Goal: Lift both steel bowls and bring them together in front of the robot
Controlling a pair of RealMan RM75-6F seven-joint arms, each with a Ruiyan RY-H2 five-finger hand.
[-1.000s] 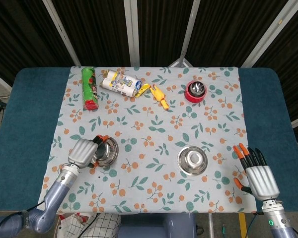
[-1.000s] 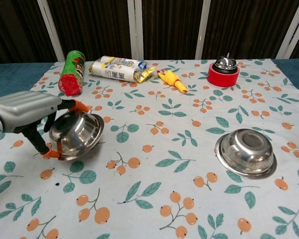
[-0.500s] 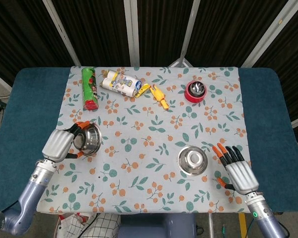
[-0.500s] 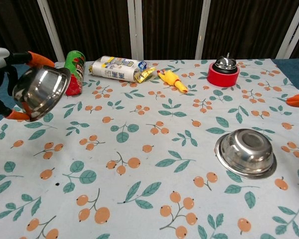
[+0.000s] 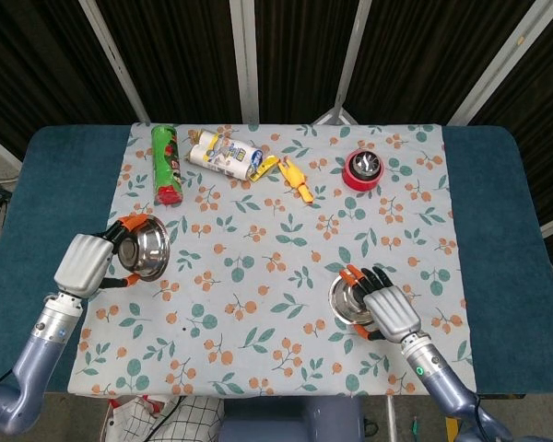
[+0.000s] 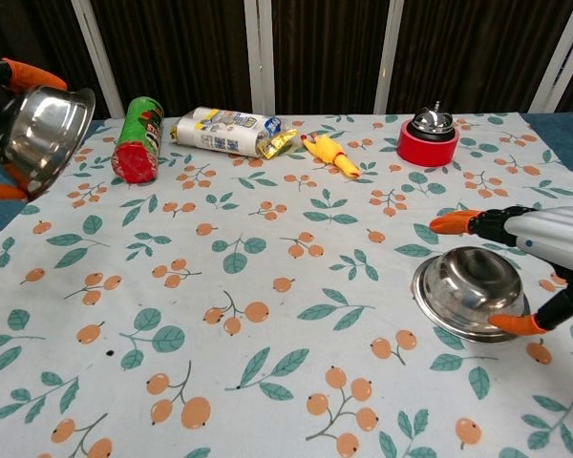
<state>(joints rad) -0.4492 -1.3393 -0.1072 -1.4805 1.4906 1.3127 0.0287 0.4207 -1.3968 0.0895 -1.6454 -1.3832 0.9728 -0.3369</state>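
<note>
Because both bowls had to meet in front, my left robot hand [image 5: 85, 264] held the first steel bowl [image 5: 146, 247] lifted at the left, while my right robot hand [image 5: 387, 308], fingers spread, reached over the second steel bowl [image 6: 468, 289] resting on the worktop [image 5: 498, 230].

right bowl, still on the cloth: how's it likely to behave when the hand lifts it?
The right steel bowl looks rigid and thin-walled, so probably light. Its polished surface may slip under the right hand, whose fingertips sit at the rim. It rests upside down on the tablecloth, so it likely tilts on lifting, like the left bowl.

Open cloth [image 5: 267, 276] between bowls (clutter sits far back).
</note>
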